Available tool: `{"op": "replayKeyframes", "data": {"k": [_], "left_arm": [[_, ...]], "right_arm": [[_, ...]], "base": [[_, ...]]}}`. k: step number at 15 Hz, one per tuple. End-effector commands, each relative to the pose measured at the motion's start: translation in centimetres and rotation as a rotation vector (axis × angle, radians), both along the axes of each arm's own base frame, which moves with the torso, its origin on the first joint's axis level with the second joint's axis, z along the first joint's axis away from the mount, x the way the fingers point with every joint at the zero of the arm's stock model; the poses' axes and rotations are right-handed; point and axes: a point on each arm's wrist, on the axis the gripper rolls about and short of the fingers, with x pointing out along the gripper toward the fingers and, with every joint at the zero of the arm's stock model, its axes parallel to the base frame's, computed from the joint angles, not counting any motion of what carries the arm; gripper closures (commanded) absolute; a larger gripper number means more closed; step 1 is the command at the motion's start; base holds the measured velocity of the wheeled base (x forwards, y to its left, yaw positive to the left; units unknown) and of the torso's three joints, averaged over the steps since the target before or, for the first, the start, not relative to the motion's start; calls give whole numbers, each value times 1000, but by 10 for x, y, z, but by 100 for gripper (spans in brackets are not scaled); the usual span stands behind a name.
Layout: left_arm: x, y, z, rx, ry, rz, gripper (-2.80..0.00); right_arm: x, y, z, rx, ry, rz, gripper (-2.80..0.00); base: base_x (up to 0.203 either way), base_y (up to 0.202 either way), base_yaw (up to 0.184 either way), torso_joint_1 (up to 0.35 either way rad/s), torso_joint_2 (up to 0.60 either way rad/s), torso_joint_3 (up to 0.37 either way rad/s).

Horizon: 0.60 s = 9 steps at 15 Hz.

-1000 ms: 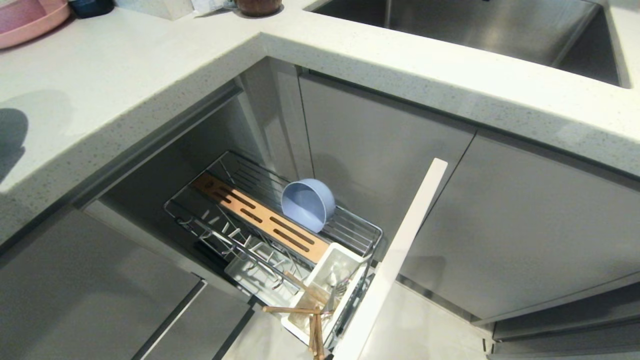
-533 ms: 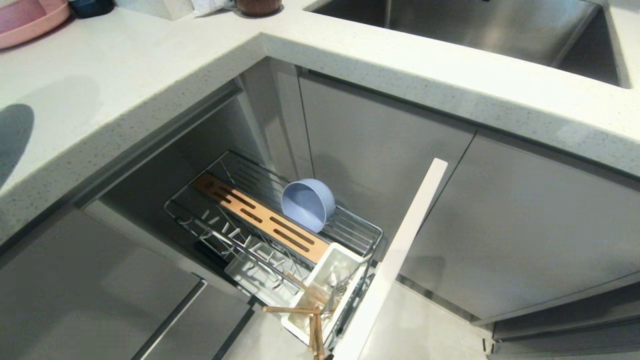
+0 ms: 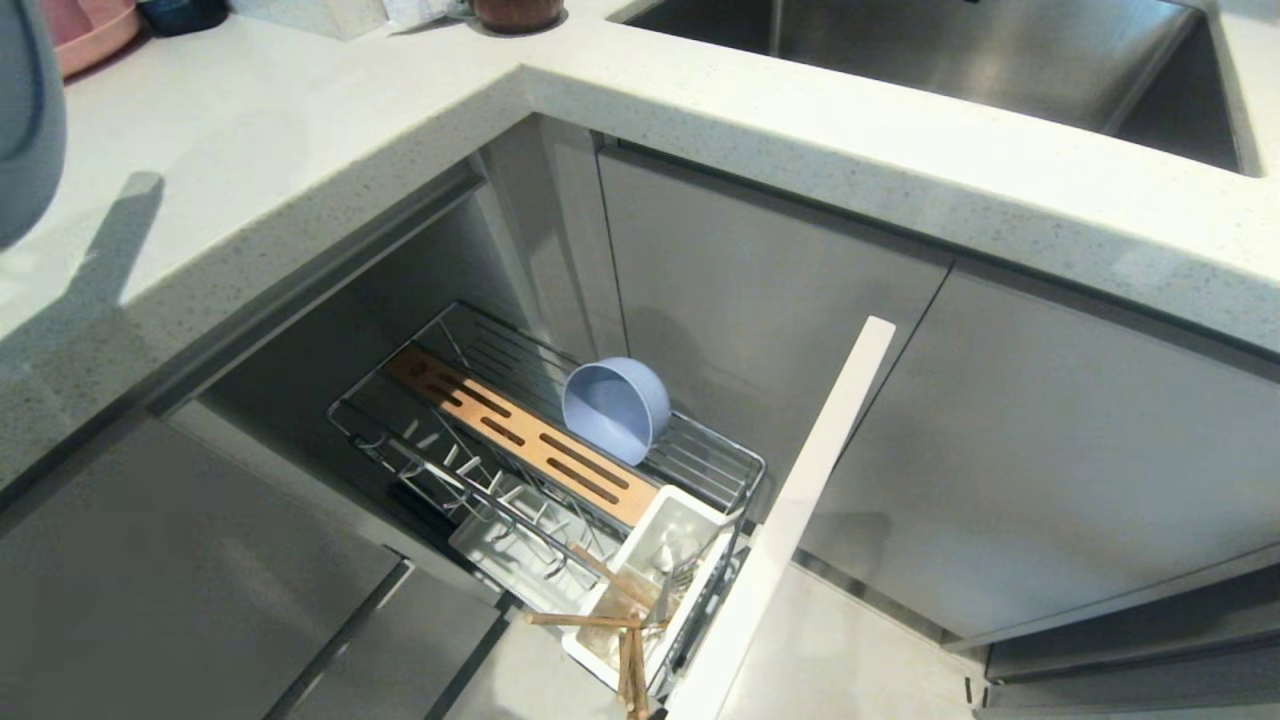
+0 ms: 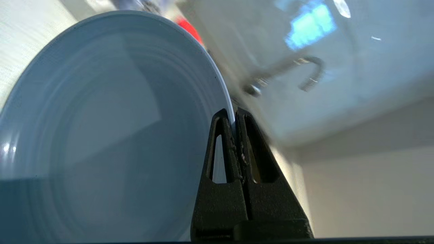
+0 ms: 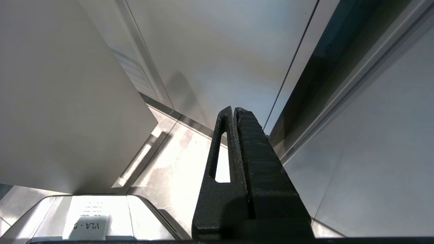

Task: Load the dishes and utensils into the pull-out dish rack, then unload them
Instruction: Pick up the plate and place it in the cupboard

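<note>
My left gripper (image 4: 234, 113) is shut on the rim of the light-blue plate (image 4: 101, 128), which it holds on edge; the plate's edge (image 3: 25, 110) shows at the head view's far left, above the counter. The pull-out dish rack (image 3: 545, 455) stands open below the counter. A light-blue bowl (image 3: 615, 408) lies on its side on the rack's wires. The wooden chopsticks (image 3: 625, 640) and silver utensils (image 3: 672, 575) stand in the white utensil cup (image 3: 650, 570). My right gripper (image 5: 234, 110) is shut and empty, parked low over the floor beside cabinet fronts.
A white countertop (image 3: 300, 130) wraps around the corner, with a steel sink (image 3: 950, 50) at the back right. A pink plate (image 3: 95, 40) and a brown jar (image 3: 517, 12) sit at the counter's back. The rack's tall cabinet front (image 3: 790, 510) stands beside the cup.
The light-blue plate has come into the head view at the far left, and its shadow has slid across the counter toward the rack. Rack, bowl and utensils have not moved.
</note>
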Motion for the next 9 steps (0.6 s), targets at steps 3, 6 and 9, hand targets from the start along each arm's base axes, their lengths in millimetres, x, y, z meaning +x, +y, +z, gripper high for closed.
{"op": "replayKeyframes", "data": {"k": [3,6,9], "left_arm": [[1,-10,-5,-37,51,-232,0],[2,-18,-16,-15,95,-346,0],[8,-33,-30,22,157,-421,0]], "right_arm": [[0,0,0,0,-1,0,0],[0,0,0,0,-1,0,0],[0,0,0,1,-1,0,0]], "base": [[0,0,0,0,0,0],[0,0,0,0,0,0],[0,0,0,0,0,0]]}}
